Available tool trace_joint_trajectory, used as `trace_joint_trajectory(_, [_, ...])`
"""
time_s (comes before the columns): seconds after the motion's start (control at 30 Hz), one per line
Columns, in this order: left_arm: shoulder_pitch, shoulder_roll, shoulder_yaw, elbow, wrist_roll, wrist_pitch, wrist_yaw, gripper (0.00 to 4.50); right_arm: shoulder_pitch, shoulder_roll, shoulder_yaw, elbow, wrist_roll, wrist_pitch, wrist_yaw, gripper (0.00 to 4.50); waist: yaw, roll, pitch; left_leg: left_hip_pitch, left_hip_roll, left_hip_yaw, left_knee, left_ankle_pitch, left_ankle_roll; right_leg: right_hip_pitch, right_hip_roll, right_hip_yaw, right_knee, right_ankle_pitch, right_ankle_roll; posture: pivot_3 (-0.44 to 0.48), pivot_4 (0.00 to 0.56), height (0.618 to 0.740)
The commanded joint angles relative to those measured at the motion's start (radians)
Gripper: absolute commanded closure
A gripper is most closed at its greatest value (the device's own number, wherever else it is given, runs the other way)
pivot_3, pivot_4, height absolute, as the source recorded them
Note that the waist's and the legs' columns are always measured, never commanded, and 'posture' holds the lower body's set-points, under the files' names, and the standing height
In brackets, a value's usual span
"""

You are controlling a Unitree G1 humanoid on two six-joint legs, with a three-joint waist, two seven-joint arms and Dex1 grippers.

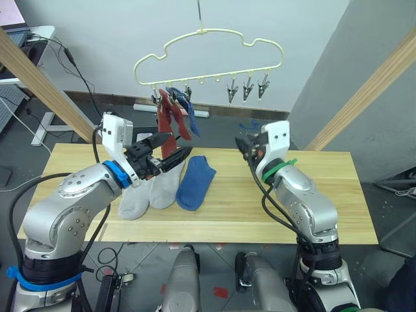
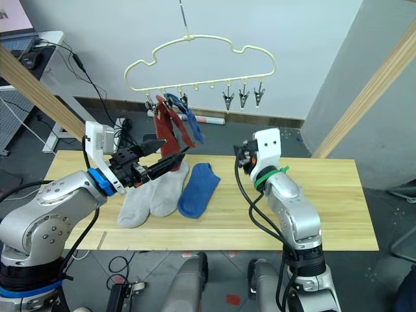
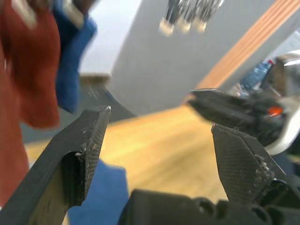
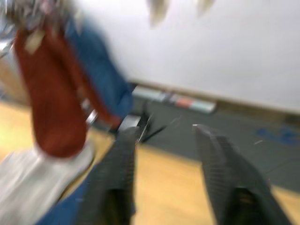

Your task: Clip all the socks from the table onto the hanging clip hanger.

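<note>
The pale-yellow clip hanger (image 1: 208, 49) hangs above the table's far edge. Its left clips hold two rust red socks (image 1: 168, 121) and one blue sock (image 1: 190, 116). Three clips on the right (image 1: 247, 89) are empty. On the wooden table (image 1: 292, 195) lie two light grey socks (image 1: 151, 193) side by side, with a blue sock (image 1: 195, 182) just to their right. My left gripper (image 1: 180, 144) is open and empty, hovering over the grey socks and just below the hanging red ones. My right gripper (image 1: 242, 143) is open and empty, right of the blue sock.
Thick wooden poles slant up at the left (image 1: 45, 84) and at the right (image 1: 374, 88) of the table. Behind the table's far edge are cables and a strip (image 1: 201, 112) on the dark floor. A desk (image 1: 29, 39) stands at the back left.
</note>
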Motion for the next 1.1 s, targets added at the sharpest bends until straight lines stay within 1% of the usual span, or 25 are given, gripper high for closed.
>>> trace_joint_trajectory(0.03, [-0.010,-0.003,0.020,-0.038,0.040,-0.078,-0.030,0.59,-0.068,0.028,0.014,-0.022,-0.028,-0.058,-0.046,2.62,0.000,0.000,0.000,0.000,0.000,0.000,-0.001,0.000,0.000,0.000,0.000,0.000,0.000,0.000,0.000,0.262,0.317,0.740])
trace_joint_trajectory(0.23, [-0.028,-0.013,0.021,-0.025,0.049,-0.090,-0.044,0.59,-0.167,0.077,-0.010,0.073,-0.037,-0.117,-0.094,2.62,0.003,0.000,0.000,-0.001,-0.002,0.001,-0.001,0.000,0.000,0.000,0.000,0.001,-0.001,0.001,-0.001,0.261,0.309,0.740])
trace_joint_trajectory(0.37, [-0.042,-0.020,0.019,-0.029,0.048,-0.087,-0.041,0.59,-0.207,0.092,-0.014,0.131,-0.035,-0.152,-0.104,2.62,0.003,0.000,0.000,-0.001,-0.002,0.001,-0.001,0.000,0.000,0.000,0.000,0.000,-0.001,0.003,-0.004,0.263,0.305,0.740])
trace_joint_trajectory(0.63, [-0.050,-0.024,0.019,-0.032,0.051,-0.081,-0.040,0.59,-0.294,0.125,-0.043,0.263,-0.029,-0.209,-0.139,2.62,0.003,0.000,0.000,-0.001,-0.001,0.001,-0.001,0.000,0.000,0.000,0.000,0.000,0.000,0.003,-0.005,0.263,0.305,0.740])
trace_joint_trajectory(1.1, [-0.077,-0.043,0.034,-0.060,0.007,-0.073,-0.014,0.59,-0.364,0.138,-0.040,0.360,-0.017,-0.263,-0.120,2.62,0.004,0.000,0.000,-0.001,-0.001,0.000,-0.001,0.000,0.001,0.000,0.000,-0.001,0.000,0.003,-0.005,0.289,0.319,0.740])
